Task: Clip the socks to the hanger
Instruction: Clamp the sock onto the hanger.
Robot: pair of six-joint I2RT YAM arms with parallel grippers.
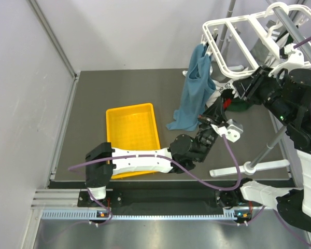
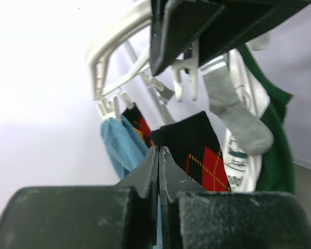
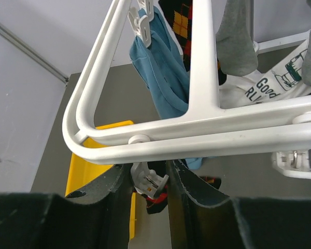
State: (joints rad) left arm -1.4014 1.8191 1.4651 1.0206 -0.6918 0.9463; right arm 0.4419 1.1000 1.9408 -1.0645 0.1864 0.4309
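Your left pincer (image 2: pixel 159 155), fully shut, holds the argyle sock (image 2: pixel 199 150) under the hanger (image 3: pixel 205 72) at the worktop's (image 1: pixel 119 88) far right corner. Your right pincer (image 3: pixel 150 174), part-closed, squeezes a clip (image 3: pixel 145 181); feed the cuff deep before releasing.

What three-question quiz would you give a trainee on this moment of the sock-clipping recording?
1. True or false: the grey sock lies on the table.
2. What sits between the right arm's jaws? A) a clip under the hanger frame; B) the blue cloth; C) the yellow tray.
3. Fill in: the left arm's jaws are shut on the ____ sock.
Key: 1. False, it hangs from a hanger clip. 2. A. 3. The argyle sock.
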